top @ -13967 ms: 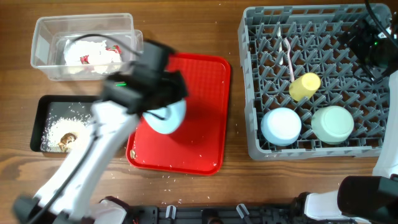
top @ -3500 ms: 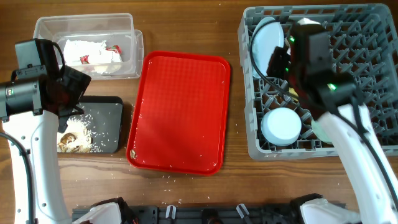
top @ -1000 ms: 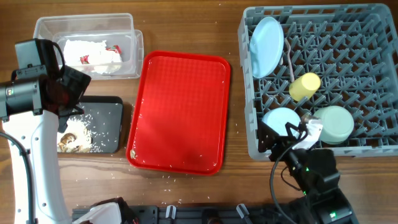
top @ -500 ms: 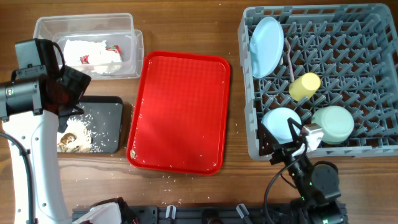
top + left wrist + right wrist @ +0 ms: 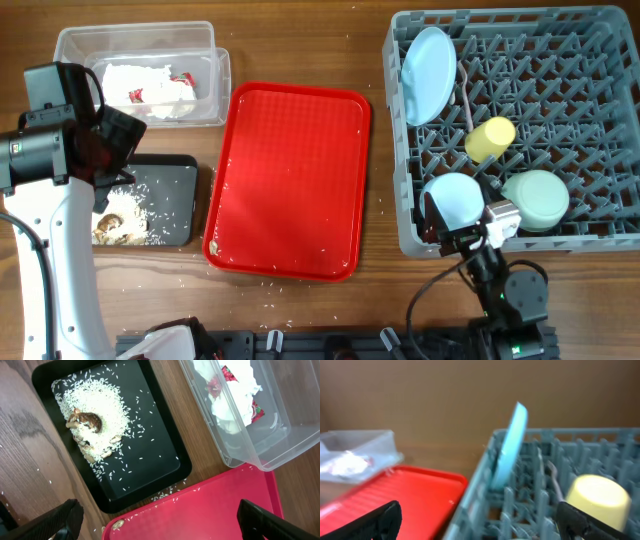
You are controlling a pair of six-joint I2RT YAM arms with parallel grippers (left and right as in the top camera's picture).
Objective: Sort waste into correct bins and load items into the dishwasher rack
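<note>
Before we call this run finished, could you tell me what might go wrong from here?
1. The light blue plate stands on edge, leaning, at the dishwasher rack's left side; a jolt might tip it.
2. The right arm sits close to the rack's front wall by the pale blue bowl; its next swing could bump either.
3. Loose rice grains lie on the red tray and the table beside the black tray, so they may go unsorted.

Readable text: none in any view.
Crumpled waste (image 5: 230,400) in clear bin (image 5: 295,435): red printed patches, any lettering too small and blurred to make out.
Brands, numbers, signs: none legible.
</note>
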